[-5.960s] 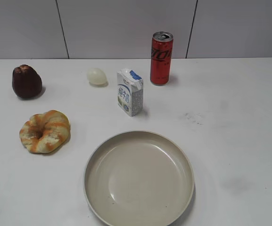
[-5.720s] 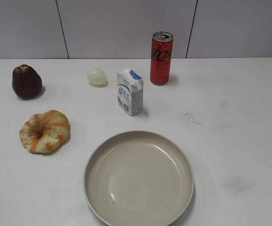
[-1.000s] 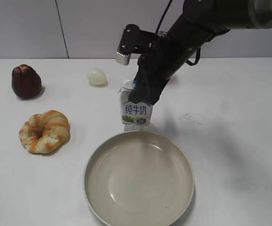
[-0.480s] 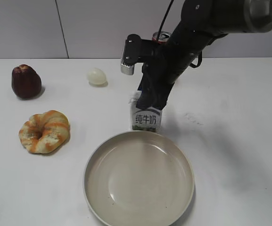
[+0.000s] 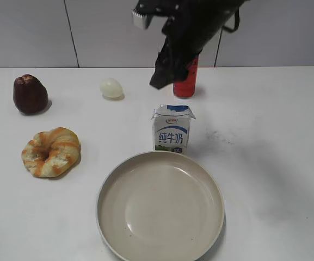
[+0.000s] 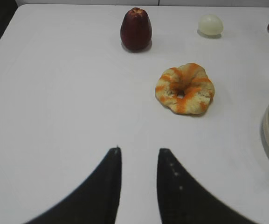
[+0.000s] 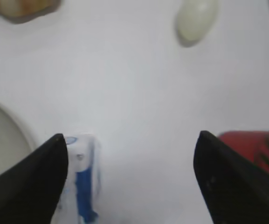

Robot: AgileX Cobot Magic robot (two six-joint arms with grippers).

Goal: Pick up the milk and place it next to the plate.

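**Operator:** Where does the milk stand, and what are your claws doing?

**Observer:** You'll find the milk (image 5: 172, 128) upright on the table (image 5: 271, 125), just behind the far rim of the plate (image 5: 160, 206), its base almost at that rim. Your right gripper (image 7: 129, 172) hangs above it, spread wide and empty; the carton shows by the left finger in the wrist view. Your left gripper (image 6: 138, 163) hangs well above bare table, its fingers slightly parted, holding nothing.

**Operator:** What room is there around it?

**Observer:** To your right of the carton the table lies open. The red can (image 5: 186, 79) stands behind it, partly hidden by the arm. The egg (image 5: 112, 88), the bread ring (image 5: 51, 151) and the dark red fruit (image 5: 30, 94) sit well apart to the left.
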